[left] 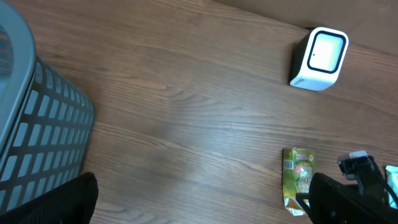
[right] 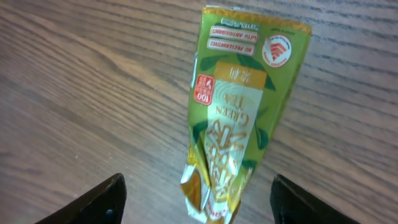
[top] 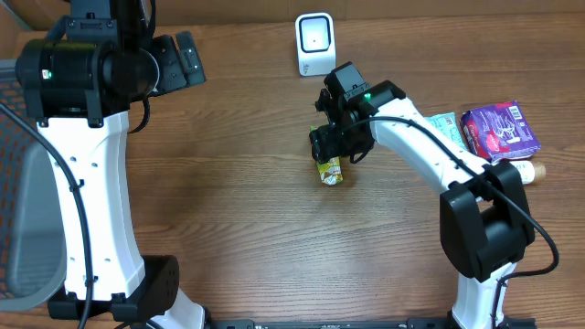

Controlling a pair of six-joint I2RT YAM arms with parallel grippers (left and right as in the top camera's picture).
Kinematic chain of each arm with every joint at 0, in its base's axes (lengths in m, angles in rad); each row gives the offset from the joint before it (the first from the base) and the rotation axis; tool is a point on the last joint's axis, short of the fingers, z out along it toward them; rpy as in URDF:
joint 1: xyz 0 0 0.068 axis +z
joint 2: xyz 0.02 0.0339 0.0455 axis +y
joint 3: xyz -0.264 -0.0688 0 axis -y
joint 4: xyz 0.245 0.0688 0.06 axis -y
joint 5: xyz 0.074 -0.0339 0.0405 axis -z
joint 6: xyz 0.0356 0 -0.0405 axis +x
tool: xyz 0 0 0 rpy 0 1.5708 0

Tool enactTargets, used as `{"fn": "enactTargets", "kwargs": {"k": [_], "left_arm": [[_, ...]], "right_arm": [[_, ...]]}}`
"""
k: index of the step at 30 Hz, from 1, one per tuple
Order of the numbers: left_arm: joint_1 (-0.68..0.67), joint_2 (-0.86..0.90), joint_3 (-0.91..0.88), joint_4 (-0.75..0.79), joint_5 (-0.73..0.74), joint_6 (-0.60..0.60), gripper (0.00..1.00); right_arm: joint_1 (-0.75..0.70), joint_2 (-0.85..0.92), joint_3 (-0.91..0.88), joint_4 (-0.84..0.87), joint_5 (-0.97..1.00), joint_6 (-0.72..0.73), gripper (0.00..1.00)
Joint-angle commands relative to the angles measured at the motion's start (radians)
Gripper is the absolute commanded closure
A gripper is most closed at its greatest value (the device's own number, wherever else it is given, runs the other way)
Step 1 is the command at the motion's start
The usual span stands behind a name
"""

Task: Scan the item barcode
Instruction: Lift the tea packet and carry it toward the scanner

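Overhead, hanging with right pincer [top: 331, 148] just above the green tea packet [top: 330, 171], scanner [top: 314, 44] well beyond it; from left wrist, left pincer [left: 202, 206] wide, empty, parked far off, probably so as not to obstruct; from right wrist, fingers [right: 93, 202] spread astride the packet, flat on the table [right: 74, 74], gripping nothing.

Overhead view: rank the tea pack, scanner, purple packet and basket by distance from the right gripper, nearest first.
1. Tea pack, just beneath the right gripper.
2. Scanner, toward the back.
3. Purple packet, far right.
4. Basket, far left.
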Motion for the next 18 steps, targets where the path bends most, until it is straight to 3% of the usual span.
{"fn": "enactTargets", "kwargs": {"k": [1,3,7,18], "left_arm": [[-0.007,-0.002,-0.002,0.001,0.005,-0.011,0.0],[-0.007,-0.002,-0.002,0.0,0.005,-0.011,0.0],[-0.007,-0.002,-0.002,0.0,0.005,-0.011,0.0],[-0.007,-0.002,-0.002,0.0,0.005,-0.011,0.0]], "right_arm": [[0.003,-0.018,-0.056,0.033,-0.012,-0.026,0.33],[0.009,-0.018,-0.073,0.043,0.022,-0.035,0.38],[0.031,-0.018,-0.099,0.052,0.127,-0.035,0.34],[0.039,0.013,-0.1,0.078,0.033,-0.014,0.31]]}}
